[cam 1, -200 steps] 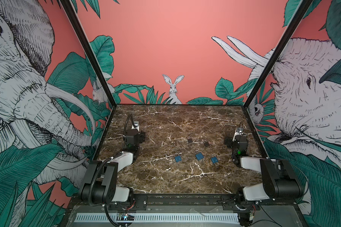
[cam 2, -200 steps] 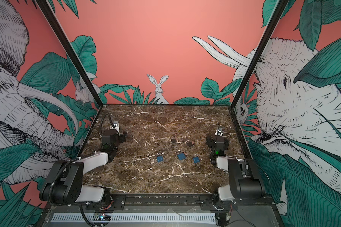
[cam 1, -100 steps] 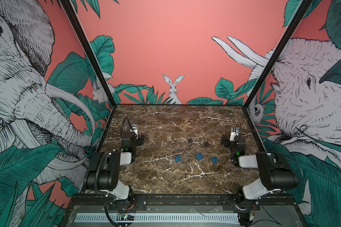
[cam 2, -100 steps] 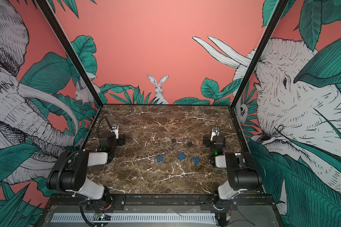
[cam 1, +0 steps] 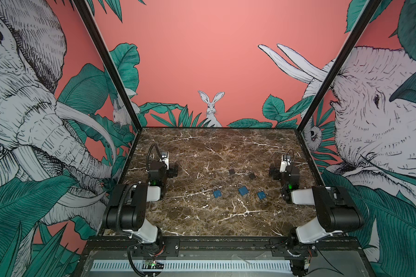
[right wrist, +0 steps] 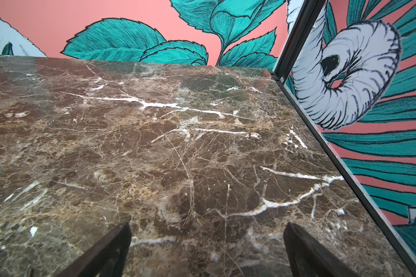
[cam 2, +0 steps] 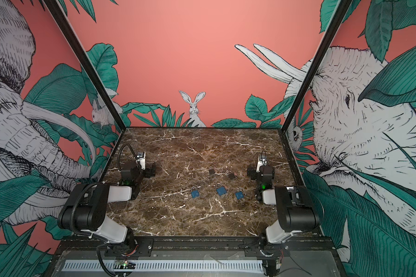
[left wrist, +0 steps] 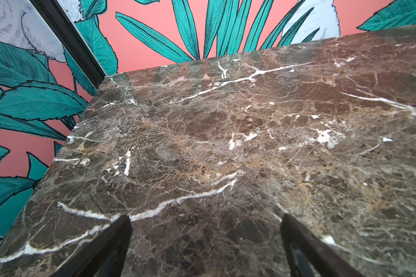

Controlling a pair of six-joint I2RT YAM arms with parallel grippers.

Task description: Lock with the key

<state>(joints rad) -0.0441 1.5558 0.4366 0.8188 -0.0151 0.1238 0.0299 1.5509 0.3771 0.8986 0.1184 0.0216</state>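
Observation:
Three blue padlocks lie in a row on the marble table, right of the middle. Two dark padlocks lie just behind them. All show again in a top view, such as the middle blue padlock. I cannot make out a key. My left gripper sits low by the left edge, far from the padlocks. My right gripper sits by the right edge, close to the dark padlocks. Both are open over bare marble, left gripper and right gripper.
The marble table is walled by jungle-print panels on three sides, with black corner posts at the back. Both arms are folded with their big elbows over the near corners. A black rail runs along the front edge.
Both arms have folded a little tighter, their elbows shifting slightly. The grippers stay open near the table's sides. The padlocks have not moved.

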